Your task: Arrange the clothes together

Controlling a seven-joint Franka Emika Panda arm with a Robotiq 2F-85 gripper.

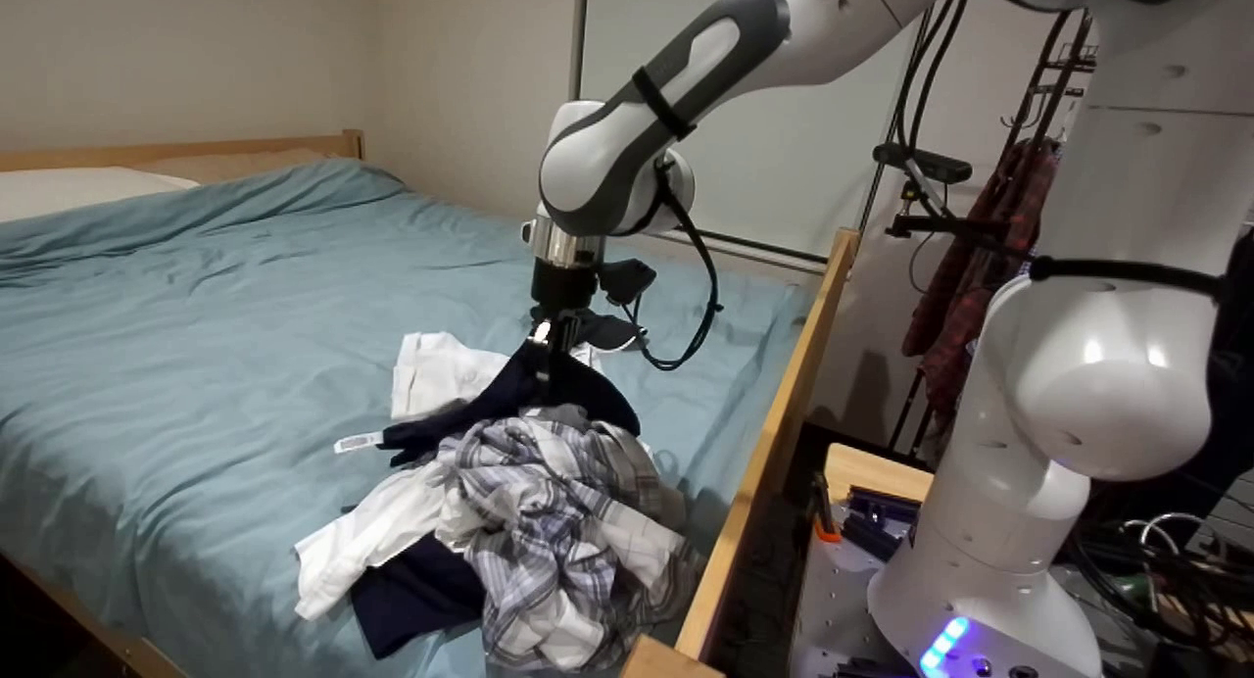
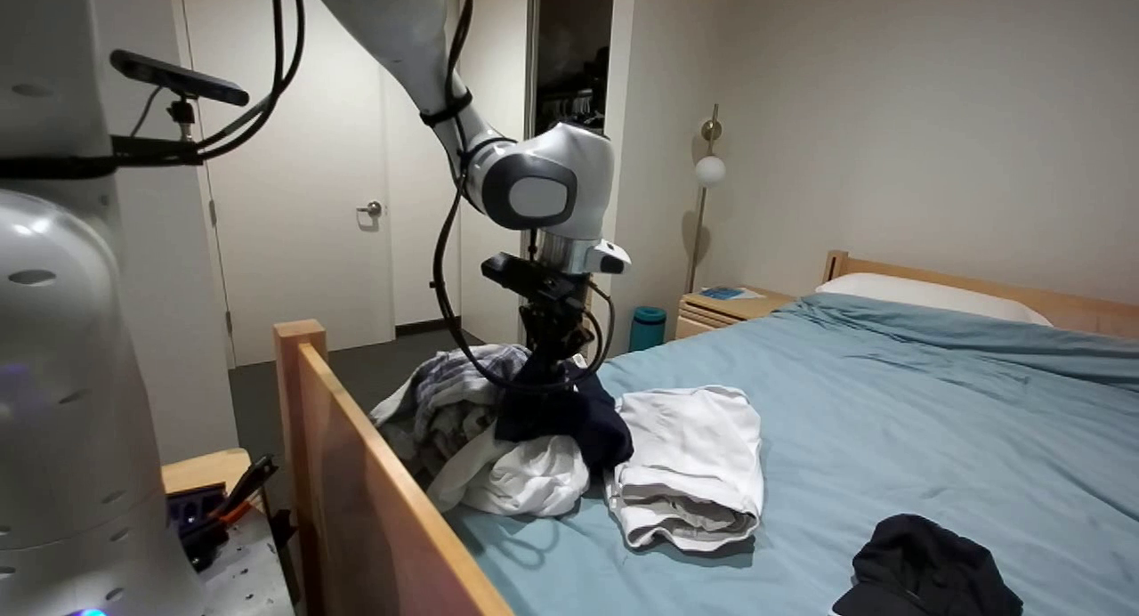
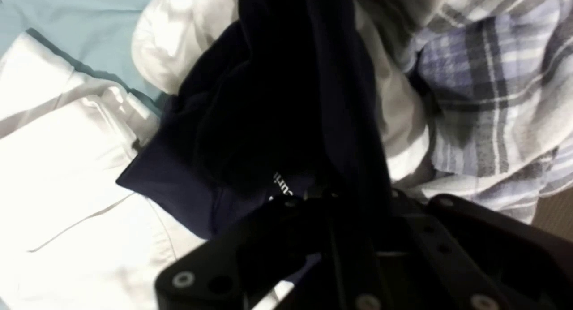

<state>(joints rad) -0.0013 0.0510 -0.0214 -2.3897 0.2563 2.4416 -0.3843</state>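
Note:
A pile of clothes lies on the bed. My gripper (image 1: 549, 360) points down over it, its fingers closed on a fold of a navy garment (image 1: 480, 411) that is pulled up towards them; the gripper (image 2: 553, 362) also shows in an exterior view. In the wrist view the navy garment (image 3: 273, 122) rises between the fingers (image 3: 347, 200), and the fingertips are dark and partly hidden. A plaid shirt (image 1: 549, 521) lies crumpled beside it, with a white garment (image 1: 382, 531) under it. A folded white garment (image 2: 690, 460) lies flat on the other side. A black garment (image 2: 925, 571) lies apart.
The bed (image 1: 245, 335) has a blue cover and a wooden end board (image 2: 400, 474) between the robot base and the clothes. Another navy piece (image 1: 416, 595) sticks out under the pile. A cable loop (image 1: 710, 306) hangs from the wrist. A nightstand (image 2: 739, 304) stands beyond the bed.

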